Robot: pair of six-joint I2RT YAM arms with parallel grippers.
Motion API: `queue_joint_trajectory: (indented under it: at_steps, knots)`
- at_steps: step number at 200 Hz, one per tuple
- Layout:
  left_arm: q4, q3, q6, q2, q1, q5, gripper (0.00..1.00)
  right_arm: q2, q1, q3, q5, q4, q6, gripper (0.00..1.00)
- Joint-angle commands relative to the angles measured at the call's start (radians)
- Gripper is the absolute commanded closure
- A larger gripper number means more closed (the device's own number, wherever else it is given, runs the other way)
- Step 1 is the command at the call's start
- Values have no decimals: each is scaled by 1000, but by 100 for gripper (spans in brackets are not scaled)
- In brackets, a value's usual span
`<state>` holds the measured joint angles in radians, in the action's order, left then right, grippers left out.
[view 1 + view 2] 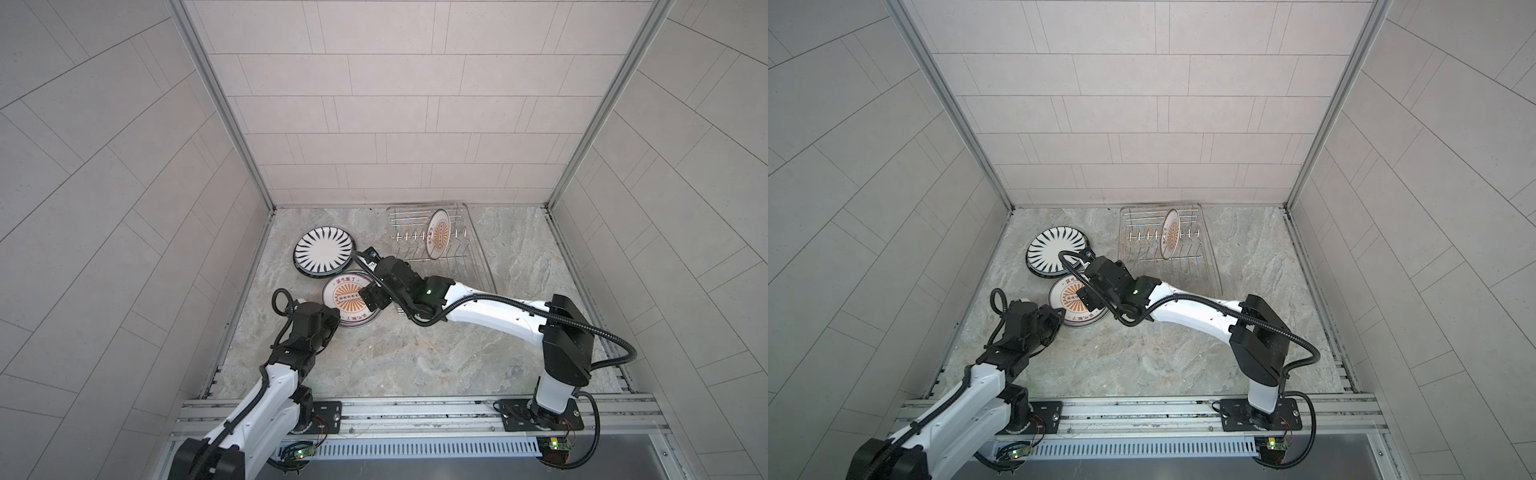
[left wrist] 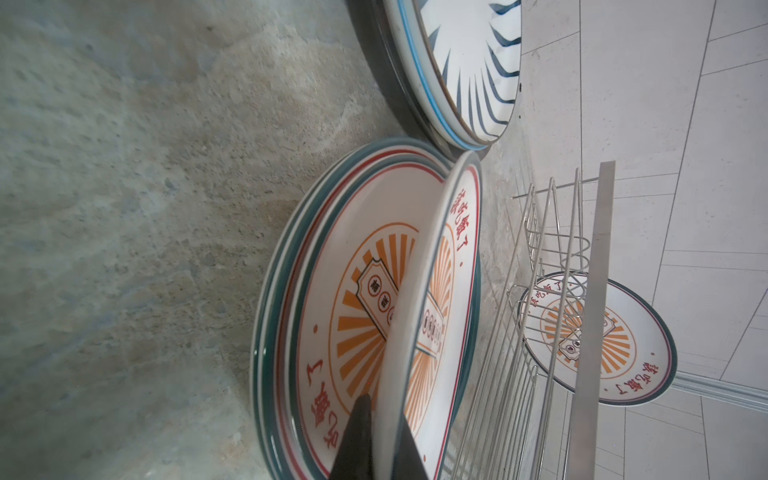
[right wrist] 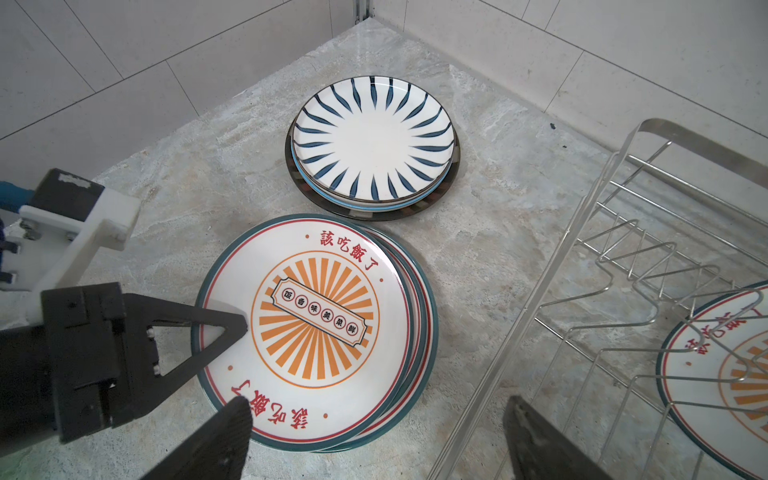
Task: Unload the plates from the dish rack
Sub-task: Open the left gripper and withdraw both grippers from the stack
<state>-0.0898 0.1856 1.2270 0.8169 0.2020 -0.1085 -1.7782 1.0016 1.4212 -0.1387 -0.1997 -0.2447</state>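
Bare marble worktop lies open across the near middle. Far left, a striped plate stack and sunburst plate stack sit close together. The dish rack, holding one standing plate, blocks the far middle.

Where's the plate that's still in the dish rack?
In both top views the sunburst plate stands on edge in the dish rack, about midway across its width, near the back wall, right of the striped plate stack.
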Motion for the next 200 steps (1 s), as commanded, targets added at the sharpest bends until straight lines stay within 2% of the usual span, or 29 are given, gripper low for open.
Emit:
queue_joint_trajectory:
  at_steps: [1, 52, 99, 124, 161, 200]
  knots:
    - [-76, 13, 12, 18, -8, 0, 91, -11, 7, 27, -5, -17, -11, 4]
    - [-77, 11, -3, 18, -8, 26, 78, -14, 8, 27, -8, -16, -13, 4]
    - [-41, 26, -52, 2, -6, 76, 51, -20, 8, 27, -8, -15, -14, 4]
    - [36, 53, -97, -6, -7, 135, 51, -26, 8, 31, -10, -17, -14, 4]
    - [62, 48, -106, -27, -7, 202, 51, -43, 8, 55, -10, -32, -17, 5]
    - [15, 45, -113, 16, -7, 187, 56, -47, 12, 64, -11, -38, -18, 5]
